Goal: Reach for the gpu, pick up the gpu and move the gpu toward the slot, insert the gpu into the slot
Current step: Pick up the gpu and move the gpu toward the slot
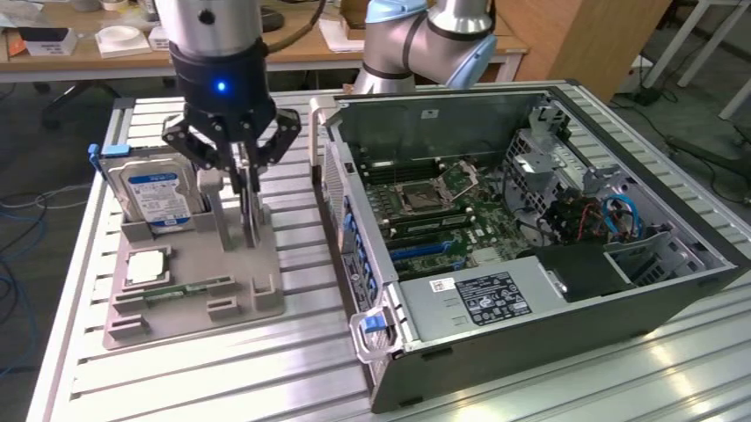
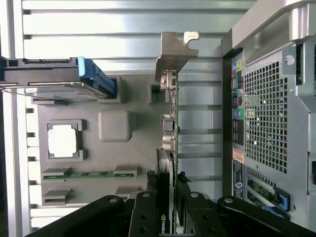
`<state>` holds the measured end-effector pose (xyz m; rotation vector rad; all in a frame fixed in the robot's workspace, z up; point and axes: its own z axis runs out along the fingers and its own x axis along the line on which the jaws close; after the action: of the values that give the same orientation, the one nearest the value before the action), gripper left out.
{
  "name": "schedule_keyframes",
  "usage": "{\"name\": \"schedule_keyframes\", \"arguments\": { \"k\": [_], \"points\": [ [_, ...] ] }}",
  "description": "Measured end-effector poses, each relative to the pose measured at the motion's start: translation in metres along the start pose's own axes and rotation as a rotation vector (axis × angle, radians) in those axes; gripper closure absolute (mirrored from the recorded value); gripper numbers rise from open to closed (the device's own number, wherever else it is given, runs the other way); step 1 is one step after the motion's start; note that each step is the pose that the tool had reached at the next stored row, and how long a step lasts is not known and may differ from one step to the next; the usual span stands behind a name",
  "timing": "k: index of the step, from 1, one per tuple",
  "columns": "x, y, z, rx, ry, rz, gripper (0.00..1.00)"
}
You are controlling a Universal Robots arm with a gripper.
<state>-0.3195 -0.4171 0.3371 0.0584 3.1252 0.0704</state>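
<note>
The gpu (image 1: 251, 220) hangs on edge above the grey holder (image 1: 241, 303) at the exterior view's left. In the wrist view the gpu (image 2: 168, 148) appears edge-on, its silver bracket (image 2: 174, 54) at the far end. My gripper (image 1: 245, 186) hangs straight down over the card and is shut on it. The black fingers (image 2: 145, 217) press both faces of the card near its fan side, with the gripper (image 2: 167, 219) centred on it. The card's lower edge is clear of the holder. The blue slot (image 1: 420, 250) lies on the motherboard inside the open computer case (image 1: 657, 290).
On the same holder stand a silver hard drive (image 1: 158, 193) with a blue label, a square processor (image 1: 147, 266) and a memory stick (image 1: 188, 288). The case's rear wall (image 2: 266, 113) rises close beside the card. A ribbed aluminium table (image 1: 235, 378) carries everything.
</note>
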Motion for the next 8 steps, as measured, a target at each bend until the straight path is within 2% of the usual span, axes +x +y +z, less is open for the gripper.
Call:
{"name": "schedule_keyframes", "arguments": {
  "k": [4,8],
  "points": [
    [-0.001,0.0009,-0.0179,0.0001,0.0001,0.000,0.74],
    [-0.002,0.0014,-0.0277,0.0001,0.0001,0.000,0.74]
  ]
}}
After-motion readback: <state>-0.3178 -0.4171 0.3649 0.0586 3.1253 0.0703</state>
